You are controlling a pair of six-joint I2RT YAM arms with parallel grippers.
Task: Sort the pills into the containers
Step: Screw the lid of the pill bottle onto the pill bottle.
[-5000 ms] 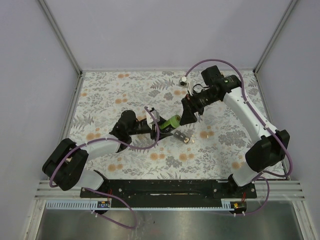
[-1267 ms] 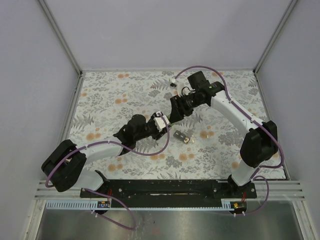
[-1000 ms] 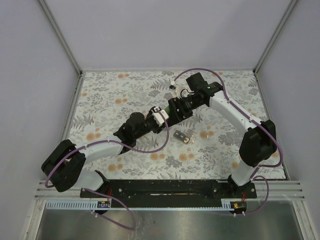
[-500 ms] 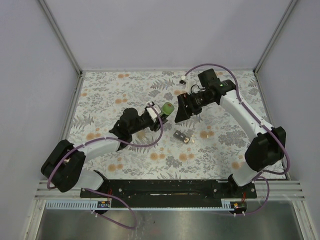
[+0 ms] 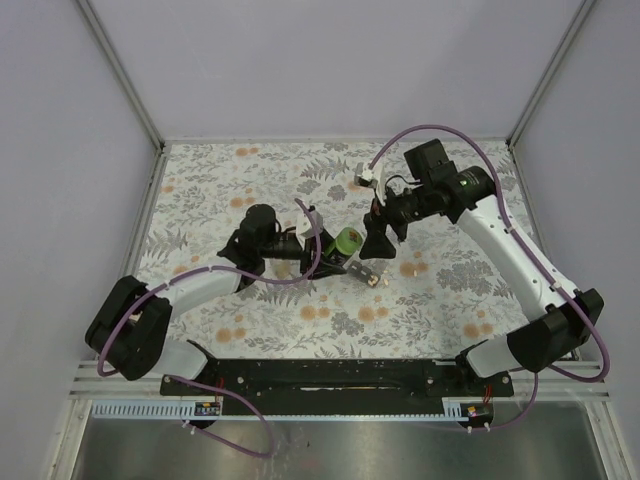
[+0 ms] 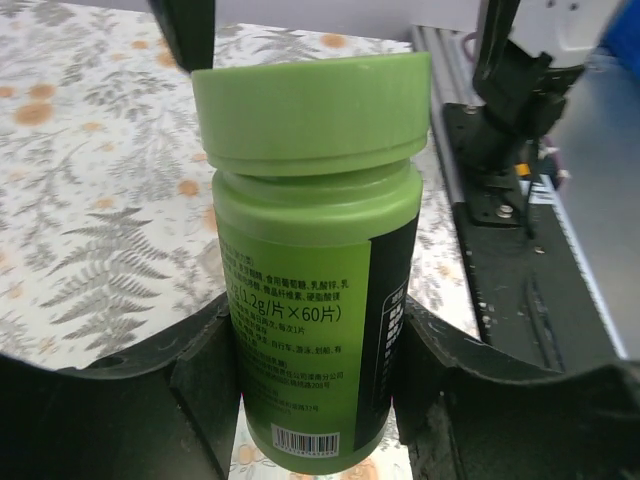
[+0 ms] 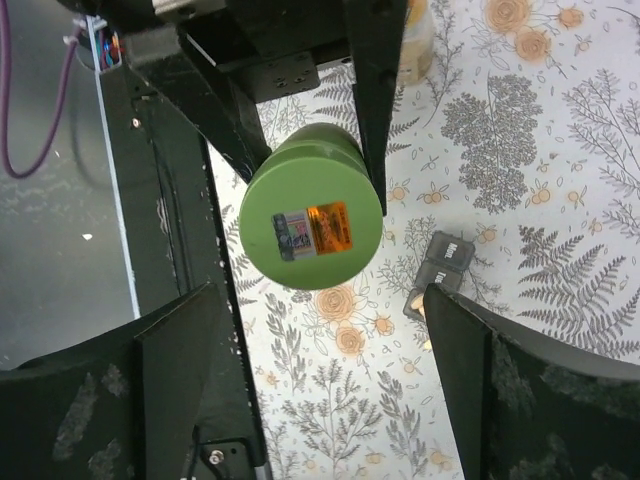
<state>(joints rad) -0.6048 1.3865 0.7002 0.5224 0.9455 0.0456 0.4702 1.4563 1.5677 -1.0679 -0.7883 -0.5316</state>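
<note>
A green pill bottle [image 6: 315, 260] with its green cap on stands between the jaws of my left gripper [image 6: 315, 395], which is shut on its lower body. From above, the bottle [image 5: 347, 243] hangs tilted over the table's middle. My right gripper [image 5: 378, 238] sits just right of it, apart from it. In the right wrist view the cap [image 7: 311, 205], with a small sticker on it, faces the camera, and my right gripper [image 7: 320, 390] is open and empty. The dark pill organizer [image 7: 447, 262] lies on the cloth, with pale pills [image 7: 414, 300] in an open compartment.
The pill organizer [image 5: 367, 272] lies just near and right of the bottle. A pale bottle [image 7: 415, 40] stands at the top edge of the right wrist view. The table [image 5: 200, 190] has a floral cloth. A black rail [image 5: 330, 375] runs along the near edge.
My right gripper has drawn back to the right from the bottle's cap. My left gripper has carried the bottle nearer and to the right, toward the organizer.
</note>
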